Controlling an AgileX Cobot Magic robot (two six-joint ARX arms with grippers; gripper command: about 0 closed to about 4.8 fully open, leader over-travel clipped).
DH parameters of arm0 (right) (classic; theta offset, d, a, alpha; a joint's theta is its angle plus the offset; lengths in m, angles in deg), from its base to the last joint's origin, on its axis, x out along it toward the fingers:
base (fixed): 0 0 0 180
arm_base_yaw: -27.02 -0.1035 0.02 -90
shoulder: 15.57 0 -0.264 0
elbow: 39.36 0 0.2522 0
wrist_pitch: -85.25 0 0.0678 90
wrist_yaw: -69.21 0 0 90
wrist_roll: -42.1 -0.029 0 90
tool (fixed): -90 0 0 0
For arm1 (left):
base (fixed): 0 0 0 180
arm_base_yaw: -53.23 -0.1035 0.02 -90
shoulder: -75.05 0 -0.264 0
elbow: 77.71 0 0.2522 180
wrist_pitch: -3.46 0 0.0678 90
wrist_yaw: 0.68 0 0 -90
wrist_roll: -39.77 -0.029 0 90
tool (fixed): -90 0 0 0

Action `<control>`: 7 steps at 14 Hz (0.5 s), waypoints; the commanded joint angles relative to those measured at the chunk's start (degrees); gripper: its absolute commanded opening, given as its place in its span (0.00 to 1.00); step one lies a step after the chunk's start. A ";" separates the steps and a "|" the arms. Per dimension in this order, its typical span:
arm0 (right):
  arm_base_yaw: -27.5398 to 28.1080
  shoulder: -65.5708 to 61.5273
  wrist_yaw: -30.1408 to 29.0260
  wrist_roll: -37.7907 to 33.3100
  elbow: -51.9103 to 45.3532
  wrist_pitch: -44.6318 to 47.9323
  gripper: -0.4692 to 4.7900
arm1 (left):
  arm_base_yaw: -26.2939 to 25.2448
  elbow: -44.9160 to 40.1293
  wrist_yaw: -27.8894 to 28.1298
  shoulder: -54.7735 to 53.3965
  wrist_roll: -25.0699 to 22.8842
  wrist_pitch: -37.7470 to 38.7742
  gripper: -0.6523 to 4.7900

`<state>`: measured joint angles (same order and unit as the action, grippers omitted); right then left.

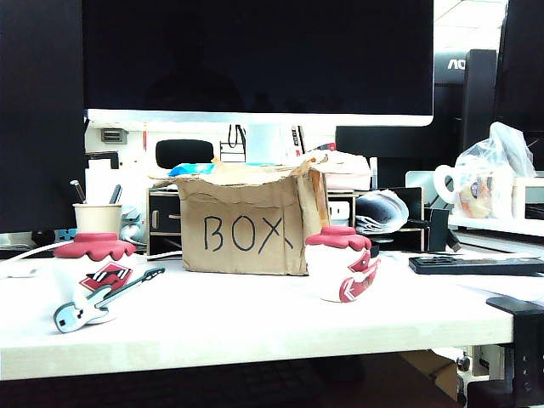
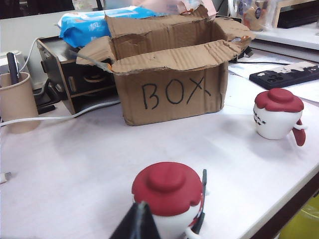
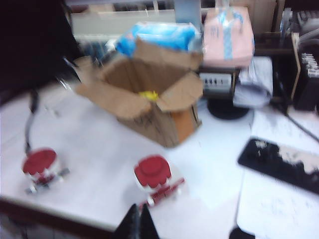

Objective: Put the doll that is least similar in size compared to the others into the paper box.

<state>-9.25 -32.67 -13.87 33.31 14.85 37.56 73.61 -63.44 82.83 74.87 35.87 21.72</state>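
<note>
Claws first: your left claw (image 2: 137, 219) shows as a dark wedge with its tips pinched together on nothing, just in front of the red cap of the guitar doll (image 1: 93, 272). Your right claw (image 3: 139, 221) is likewise closed and empty, poised over the table's near edge close to the red-mouthed doll (image 1: 340, 265).

Between the two glossy, round white dolls with their wavy red caps stands the paper box (image 1: 246, 229), brown corrugated cardboard, creased, its flaps ragged and splayed open, "BOX" inked in black on the front. A yellowish blur (image 3: 148, 94) lies inside it in your right wrist view; you cannot tell whether that is the small doll, and it cannot be made out anywhere on the table (image 1: 255, 323), a pale, smooth slab.

Behind the box crowd a black drawer unit (image 1: 163, 223), a crinkled blue packet (image 2: 82, 27) and a paper cup (image 1: 98, 218) holding pens. A white cable (image 2: 60, 118) snakes past the cup; a black power strip (image 2: 286, 75) lies flat beyond the red-mouthed doll. A dark monitor (image 1: 255, 55) looms over everything.
</note>
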 commanded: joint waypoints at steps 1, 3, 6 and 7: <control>0.07 10.71 -0.46 -0.24 -3.52 0.94 0.09 | -0.09 0.04 -0.17 0.00 -0.17 -0.63 0.11; 0.13 16.85 0.83 -0.13 -3.56 -0.79 0.09 | -0.07 0.04 -0.20 0.00 -0.17 -0.61 0.11; 0.13 16.85 1.99 -0.15 -3.91 -1.03 0.09 | -0.17 0.04 -0.17 0.00 -0.17 -0.59 0.11; 0.15 16.85 1.99 -0.17 -3.91 -1.05 0.09 | -1.36 0.04 -0.24 0.00 -0.17 -0.57 0.11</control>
<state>-9.12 -15.80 -11.79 33.18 10.65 35.89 73.30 -63.44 82.79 74.87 35.87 21.72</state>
